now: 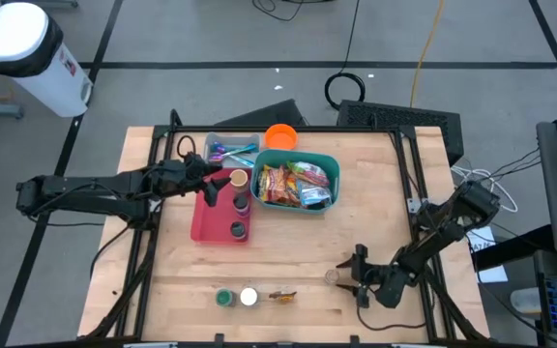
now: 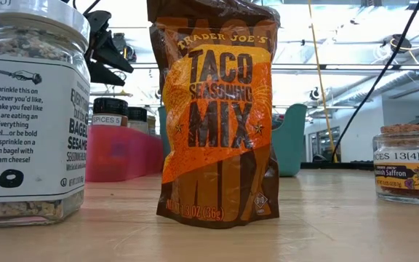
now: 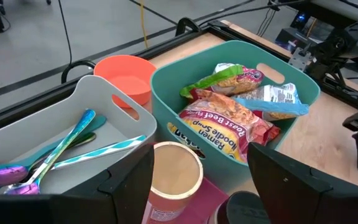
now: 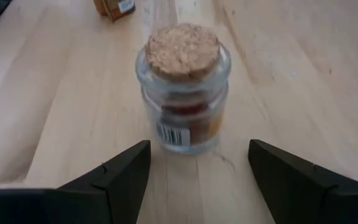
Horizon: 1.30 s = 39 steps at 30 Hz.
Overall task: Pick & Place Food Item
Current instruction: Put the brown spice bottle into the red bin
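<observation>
Along the worktop's (image 1: 375,193) near edge, a green-lidded jar (image 1: 223,298), a white-lidded jar (image 1: 249,297) and a taco seasoning packet (image 1: 281,295) are standing in a row. Just right of them, the right claw (image 1: 349,274) is moving low with fingers spread apart, holding nothing, a cork-topped saffron jar (image 4: 183,87) standing just ahead. Farther back, the left claw (image 1: 214,187) is hovering open and empty over the red tray (image 1: 209,225), beside the teal bin (image 1: 332,169) of snack packets (image 1: 293,186).

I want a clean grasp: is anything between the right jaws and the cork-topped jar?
Nothing visible. The right gripper has its jaws open, facing the cork-topped saffron jar, with only bare table between them. The taco seasoning pouch lies farther along, beyond the jar.
</observation>
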Each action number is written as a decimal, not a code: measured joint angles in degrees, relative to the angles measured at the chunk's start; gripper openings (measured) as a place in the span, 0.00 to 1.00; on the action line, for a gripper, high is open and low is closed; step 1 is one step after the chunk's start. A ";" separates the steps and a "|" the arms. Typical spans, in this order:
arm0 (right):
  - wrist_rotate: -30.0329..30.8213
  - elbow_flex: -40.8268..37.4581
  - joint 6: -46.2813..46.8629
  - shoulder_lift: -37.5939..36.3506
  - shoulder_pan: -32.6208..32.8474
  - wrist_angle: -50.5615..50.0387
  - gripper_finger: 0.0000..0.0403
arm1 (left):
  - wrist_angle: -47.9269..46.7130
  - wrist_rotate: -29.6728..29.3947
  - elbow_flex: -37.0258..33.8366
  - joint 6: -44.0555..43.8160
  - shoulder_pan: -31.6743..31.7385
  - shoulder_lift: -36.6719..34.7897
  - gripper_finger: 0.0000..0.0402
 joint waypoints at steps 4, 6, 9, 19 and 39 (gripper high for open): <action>2.94 -0.09 -3.51 3.87 0.04 6.64 0.65 | 0.03 0.01 0.00 -0.07 0.00 0.00 0.66; 3.42 -0.13 -5.70 4.93 -0.02 9.76 0.65 | 0.03 0.01 0.00 -0.08 0.00 0.00 0.66; 3.21 -0.13 -7.09 5.18 -0.19 11.19 0.65 | 0.03 0.01 0.00 -0.19 0.00 0.00 0.66; 2.32 -0.13 -7.49 5.29 -1.61 12.65 0.59 | 0.01 0.01 0.00 -0.25 0.00 0.00 0.66; -6.53 2.38 -20.50 -2.09 -10.60 12.66 0.41 | 15.33 18.11 0.02 -0.19 -5.16 1.71 0.66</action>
